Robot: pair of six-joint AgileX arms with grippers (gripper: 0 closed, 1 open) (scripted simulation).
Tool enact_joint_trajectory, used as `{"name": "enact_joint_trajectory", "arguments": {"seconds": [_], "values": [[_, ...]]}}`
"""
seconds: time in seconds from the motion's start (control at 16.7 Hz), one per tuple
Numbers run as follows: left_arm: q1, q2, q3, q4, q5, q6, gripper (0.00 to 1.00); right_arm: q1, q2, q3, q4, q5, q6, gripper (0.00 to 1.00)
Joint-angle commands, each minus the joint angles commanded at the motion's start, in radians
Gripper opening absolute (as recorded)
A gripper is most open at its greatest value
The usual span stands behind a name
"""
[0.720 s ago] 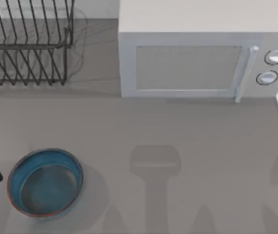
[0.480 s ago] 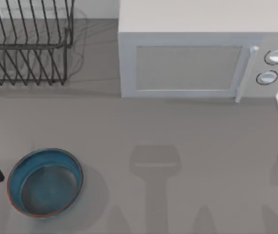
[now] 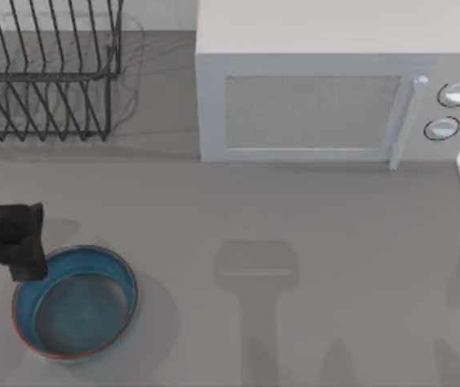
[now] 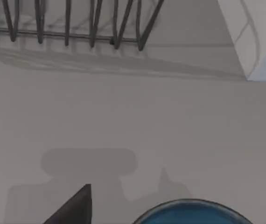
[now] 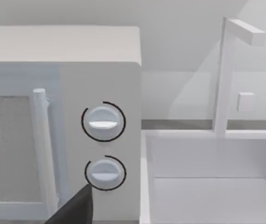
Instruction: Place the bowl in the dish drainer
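The blue bowl [image 3: 75,302] with its thin reddish-brown rim sits on the grey table at the front left. My left gripper [image 3: 22,246] hangs over the bowl's far-left rim. In the left wrist view the bowl's rim [image 4: 193,210] curves along the edge, beside a dark part of that gripper [image 4: 72,210]. The black wire dish drainer [image 3: 44,81] stands at the back left, with its lower wires [image 4: 77,28] seen across bare table. A dark part of my right gripper [image 5: 74,210] faces the microwave's knobs.
A white microwave [image 3: 327,89] with its door shut and two round knobs [image 5: 103,121] takes up the back middle and right. A white sink [image 5: 212,186] with a faucet [image 5: 226,74] lies at the right edge. Bare grey table stretches between the bowl and the drainer.
My left arm has swung in from the left edge toward the right, and its gripper now stands over the bowl's far-left rim. The bowl has not moved.
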Motion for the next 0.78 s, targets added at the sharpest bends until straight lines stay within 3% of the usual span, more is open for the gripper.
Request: {"name": "enact_joint_trajectory", "arguments": {"seconds": [0.42,0.78], "values": [[-0.233,0.712,0.478,-0.467,-0.004,-0.223,1.0,0.0,0.0,0.0,0.0,0.0,0.0,1.0],[-0.361,1.039,0.758,-0.708,-0.002,-0.349,1.0,0.0,0.0,0.0,0.0,0.0,0.0,1.0]]}}
